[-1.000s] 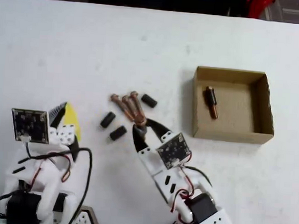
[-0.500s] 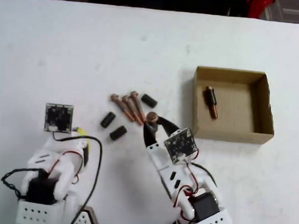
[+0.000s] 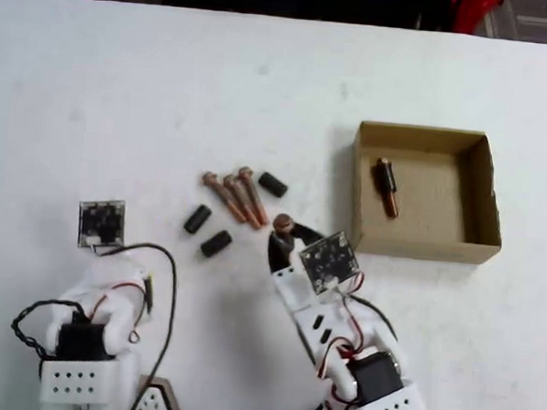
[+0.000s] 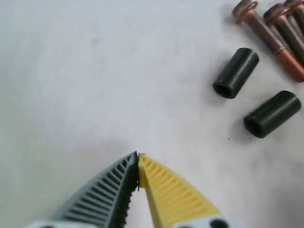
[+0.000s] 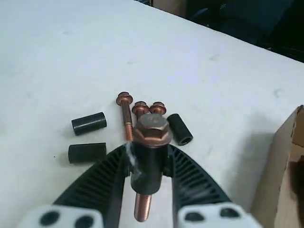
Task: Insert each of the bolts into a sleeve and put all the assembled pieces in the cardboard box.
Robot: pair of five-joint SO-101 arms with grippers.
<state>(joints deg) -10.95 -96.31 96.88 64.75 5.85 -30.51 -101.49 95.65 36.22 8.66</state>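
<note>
My right gripper (image 5: 148, 151) is shut on a copper bolt seated in a black sleeve (image 5: 148, 166). It holds the piece upright, head up, just above the table (image 3: 281, 223), left of the cardboard box (image 3: 426, 246). One assembled piece (image 3: 387, 185) lies inside the box. Three loose copper bolts (image 3: 235, 193) lie side by side ahead of that gripper, with three loose black sleeves (image 3: 272, 183) (image 3: 196, 219) (image 3: 216, 245) around them. My left gripper (image 4: 137, 164) is shut on nothing, its tips over bare table short of two sleeves (image 4: 236, 72) (image 4: 272, 114).
The left arm (image 3: 81, 342) sits low at the front left of the white table (image 3: 122, 82). The right arm's base (image 3: 373, 390) is at the front, below the box. Dark clutter lies beyond the table's far edge.
The right gripper has kept hold of the piece, stood it upright and drawn it slightly back and right. The left arm has pulled back toward the table's front edge.
</note>
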